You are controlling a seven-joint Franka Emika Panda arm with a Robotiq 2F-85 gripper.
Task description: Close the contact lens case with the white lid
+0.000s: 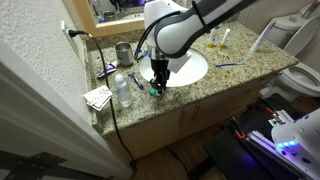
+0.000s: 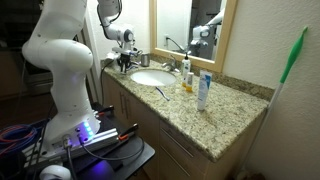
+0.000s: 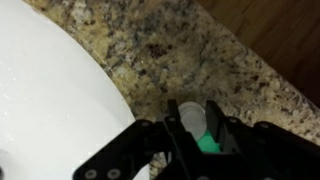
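In the wrist view my gripper (image 3: 196, 128) has its two black fingers closed against the sides of the small round white lid (image 3: 189, 117). The green part of the contact lens case (image 3: 208, 144) shows just below the lid, between the fingers, on the granite counter next to the sink rim. I cannot tell whether the lid sits on the case or just above it. In an exterior view the gripper (image 1: 158, 84) points straight down at the counter's front edge, with a green speck of the case (image 1: 155, 92) under it. In the other exterior view the gripper (image 2: 124, 62) hides the case.
The white sink basin (image 1: 190, 68) lies right beside the gripper. A clear bottle (image 1: 122, 90), a metal cup (image 1: 123, 52) and a folded paper (image 1: 98, 97) stand on the granite counter (image 1: 215, 85). A blue-handled toothbrush (image 1: 230, 65) lies beyond the sink. A white tube (image 2: 203, 90) stands further along.
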